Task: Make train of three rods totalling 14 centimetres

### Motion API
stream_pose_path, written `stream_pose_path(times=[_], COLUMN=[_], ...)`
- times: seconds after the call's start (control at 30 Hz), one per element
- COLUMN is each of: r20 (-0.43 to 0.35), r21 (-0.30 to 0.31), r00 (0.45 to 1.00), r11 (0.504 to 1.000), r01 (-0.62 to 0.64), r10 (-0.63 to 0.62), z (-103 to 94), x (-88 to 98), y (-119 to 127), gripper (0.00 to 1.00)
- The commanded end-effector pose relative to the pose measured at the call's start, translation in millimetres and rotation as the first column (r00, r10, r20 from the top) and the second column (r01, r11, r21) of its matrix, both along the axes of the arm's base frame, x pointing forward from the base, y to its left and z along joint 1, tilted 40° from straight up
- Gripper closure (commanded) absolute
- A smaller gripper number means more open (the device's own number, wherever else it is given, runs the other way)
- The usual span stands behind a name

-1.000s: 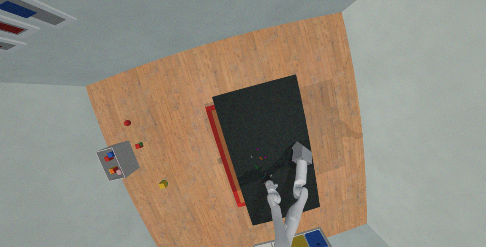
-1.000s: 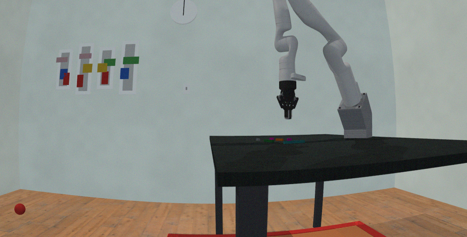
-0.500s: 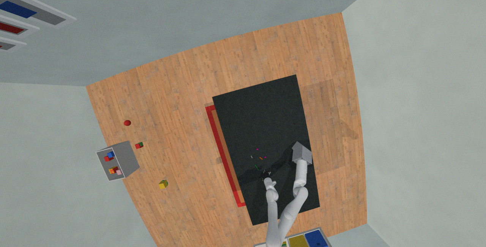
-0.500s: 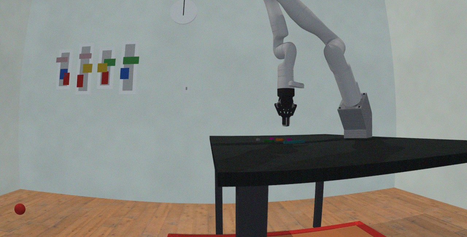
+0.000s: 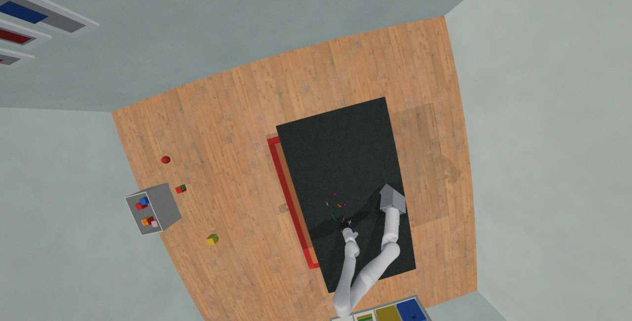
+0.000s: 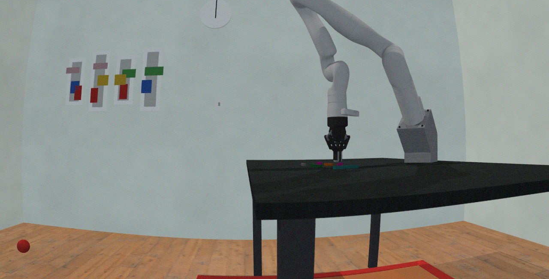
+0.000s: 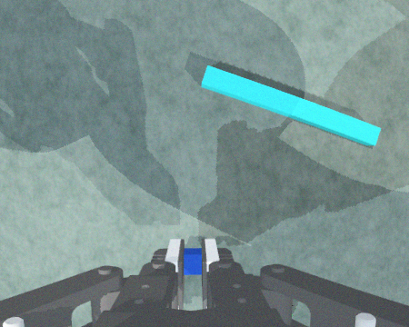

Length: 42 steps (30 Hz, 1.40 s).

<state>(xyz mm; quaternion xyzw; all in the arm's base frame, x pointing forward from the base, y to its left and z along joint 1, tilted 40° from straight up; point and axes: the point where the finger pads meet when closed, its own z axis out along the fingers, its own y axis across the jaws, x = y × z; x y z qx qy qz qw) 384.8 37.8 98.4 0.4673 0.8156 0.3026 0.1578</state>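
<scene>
- Presently the gripper is clamped on a small blue rod, which sits pinched between the two pale finger pads in the wrist view.
- From the exterior view the gripper points straight down and hangs just above the black table, close to the cluster of rods; whether the fingertips touch the surface cannot be told.
- A turquoise rod lies flat on the table ahead of the fingers and to their right in the wrist view, slanting down toward the right, apart from the held blue rod.
- In the exterior view that turquoise rod lies just at the foot of the gripper, with an orange rod, a green rod and a magenta rod close by.
- Seen from the top, a second magenta rod lies farthest from the arm, a grey rod is near the orange one, and the green rod lies nearest the gripper.
- The arm's grey base stands on the table, well apart from the rods.
</scene>
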Motion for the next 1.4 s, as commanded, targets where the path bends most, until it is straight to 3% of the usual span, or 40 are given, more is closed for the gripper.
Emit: stream_pose_path(times=[0.0, 1.37], r20=[-0.005, 0.005], r21=[0.004, 0.002], r00=[1.0, 1.0], r11=[1.0, 1.0], r01=[-0.017, -0.009], r10=[0.017, 0.009], z=[-4.1, -5.6], x=[-3.2, -2.0], y=[9.2, 9.9], gripper=[0.95, 0.95])
